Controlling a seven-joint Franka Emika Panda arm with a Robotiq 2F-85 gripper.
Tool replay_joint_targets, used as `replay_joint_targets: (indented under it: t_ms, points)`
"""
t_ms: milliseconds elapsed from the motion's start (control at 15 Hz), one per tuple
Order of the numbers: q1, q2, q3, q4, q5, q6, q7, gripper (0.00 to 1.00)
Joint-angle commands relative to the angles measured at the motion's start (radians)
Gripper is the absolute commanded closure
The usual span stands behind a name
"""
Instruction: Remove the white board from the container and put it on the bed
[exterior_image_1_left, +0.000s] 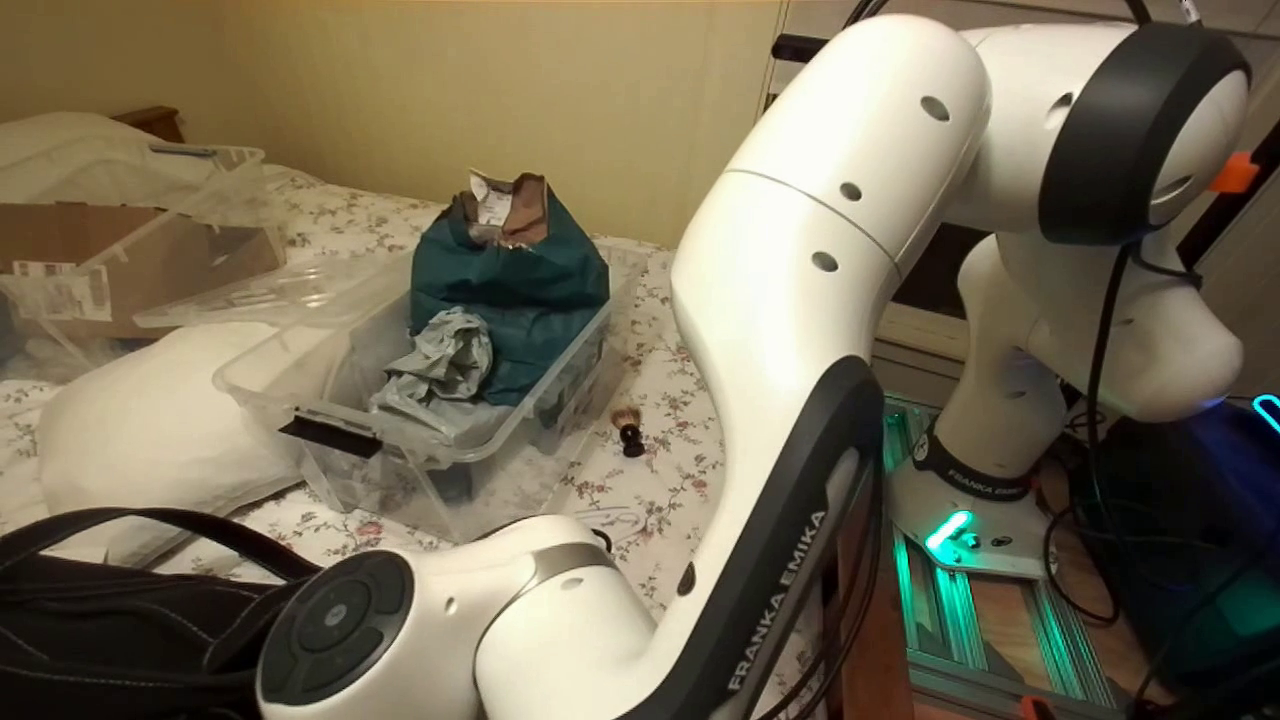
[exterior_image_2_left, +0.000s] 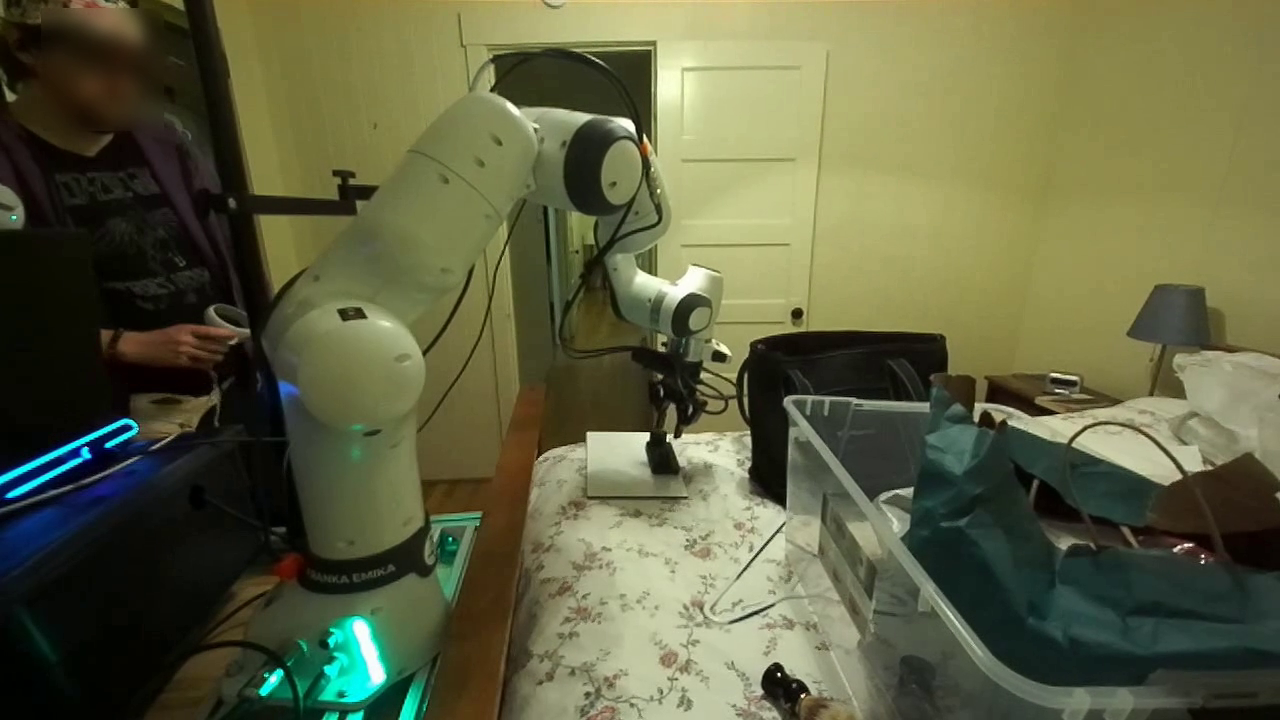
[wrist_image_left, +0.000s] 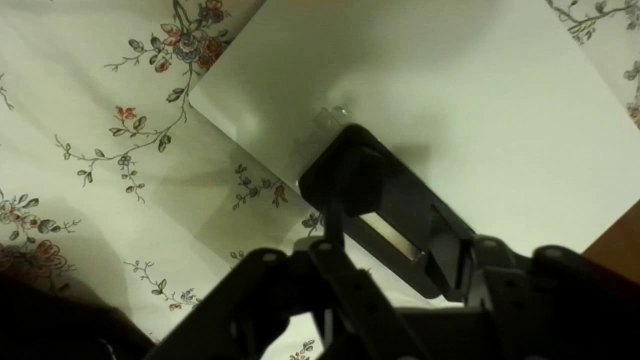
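The white board (exterior_image_2_left: 620, 468) lies on the floral bed (exterior_image_2_left: 640, 570), close to the wooden edge. It fills much of the wrist view (wrist_image_left: 510, 130). Its black block (exterior_image_2_left: 662, 455) is on its face and shows in the wrist view (wrist_image_left: 400, 192). My gripper (exterior_image_2_left: 670, 418) points down right over the block. In the wrist view my gripper (wrist_image_left: 400, 235) has its fingers spread over the block, with a gap between them. The clear container (exterior_image_2_left: 830, 540) stands on the bed with a teal bundle in it, also in an exterior view (exterior_image_1_left: 480, 455). Board and gripper are hidden there.
A black bag (exterior_image_2_left: 840, 390) stands beside the board. A wire loop (exterior_image_2_left: 745, 595) and a brush (exterior_image_1_left: 628, 435) lie beside the container. A white pillow (exterior_image_1_left: 150, 430) and another clear bin with cardboard (exterior_image_1_left: 110, 290) are behind. A person (exterior_image_2_left: 110, 200) stands near the base.
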Motion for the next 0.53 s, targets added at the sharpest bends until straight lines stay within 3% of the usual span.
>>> replay_joint_targets:
  t_ms: [0, 200, 333, 467]
  points:
    - [-0.062, -0.037, 0.051, 0.033, 0.070, -0.055, -0.043, 0.18]
    - [-0.114, -0.141, 0.047, 0.018, 0.092, -0.168, -0.037, 0.01]
    - [-0.142, -0.223, 0.023, -0.003, 0.094, -0.293, -0.011, 0.00]
    - [-0.197, -0.290, 0.039, -0.020, 0.143, -0.392, -0.071, 0.00]
